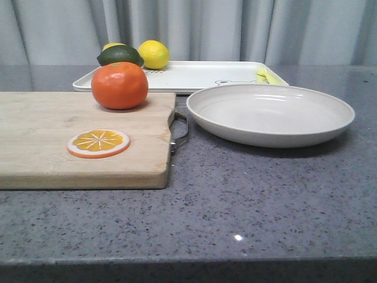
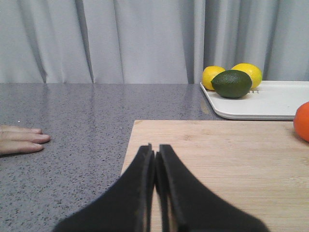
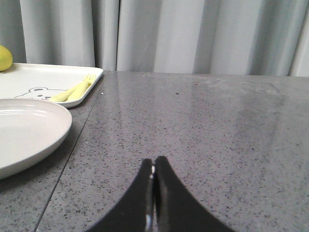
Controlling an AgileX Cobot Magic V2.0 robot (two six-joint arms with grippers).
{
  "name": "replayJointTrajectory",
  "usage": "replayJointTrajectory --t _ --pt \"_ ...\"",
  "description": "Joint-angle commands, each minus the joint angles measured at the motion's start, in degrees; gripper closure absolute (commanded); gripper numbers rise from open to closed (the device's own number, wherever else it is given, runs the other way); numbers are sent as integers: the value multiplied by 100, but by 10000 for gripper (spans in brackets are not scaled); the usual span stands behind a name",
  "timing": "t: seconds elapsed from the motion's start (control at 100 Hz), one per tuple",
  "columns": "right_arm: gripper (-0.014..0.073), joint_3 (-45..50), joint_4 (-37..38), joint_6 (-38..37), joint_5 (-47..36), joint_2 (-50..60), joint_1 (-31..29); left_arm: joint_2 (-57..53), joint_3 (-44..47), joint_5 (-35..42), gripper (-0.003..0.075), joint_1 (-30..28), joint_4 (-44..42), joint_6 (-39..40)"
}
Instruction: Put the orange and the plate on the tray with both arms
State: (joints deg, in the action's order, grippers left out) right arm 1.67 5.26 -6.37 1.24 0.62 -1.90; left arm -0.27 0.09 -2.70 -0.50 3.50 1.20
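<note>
On tray [image 1: 194, 75]: 2 lemons [image 1: 153, 54].

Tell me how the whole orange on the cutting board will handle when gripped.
The orange looks round and glossy, so it may slip between narrow fingers. Sitting loose on the flat cutting board, it would probably roll if nudged.

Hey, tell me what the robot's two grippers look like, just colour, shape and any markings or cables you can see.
Only the fingers show, in the wrist views. The left gripper has two matte black fingers, broad at the base and curving to narrow tips, with thin flat inner pads. The right gripper looks the same: black, smooth and tapering. No cables, markings or labels are visible, and the arms themselves are out of view.
</note>
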Motion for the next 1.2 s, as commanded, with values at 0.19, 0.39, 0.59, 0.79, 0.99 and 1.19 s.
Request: replayJointTrajectory --t 0.19,0.39,0.59,0.79,0.99,1.19 --pt "661 -133 23 -9 -415 68 -46 -190 45 455 741 -10 0 -4" --pt "661 -133 23 -9 -415 68 -46 -190 45 455 741 -10 0 -4" --pt "661 -133 23 -9 -415 68 -46 -190 45 455 741 -10 0 -4" --pt "661 -133 23 -9 -415 68 -46 -190 45 455 741 -10 0 -4" --pt "661 -133 23 -9 -420 68 -46 -190 45 455 741 -10 0 -4" --pt "661 -149 23 -9 -508 68 -46 -190 24 537 741 -10 39 -4"
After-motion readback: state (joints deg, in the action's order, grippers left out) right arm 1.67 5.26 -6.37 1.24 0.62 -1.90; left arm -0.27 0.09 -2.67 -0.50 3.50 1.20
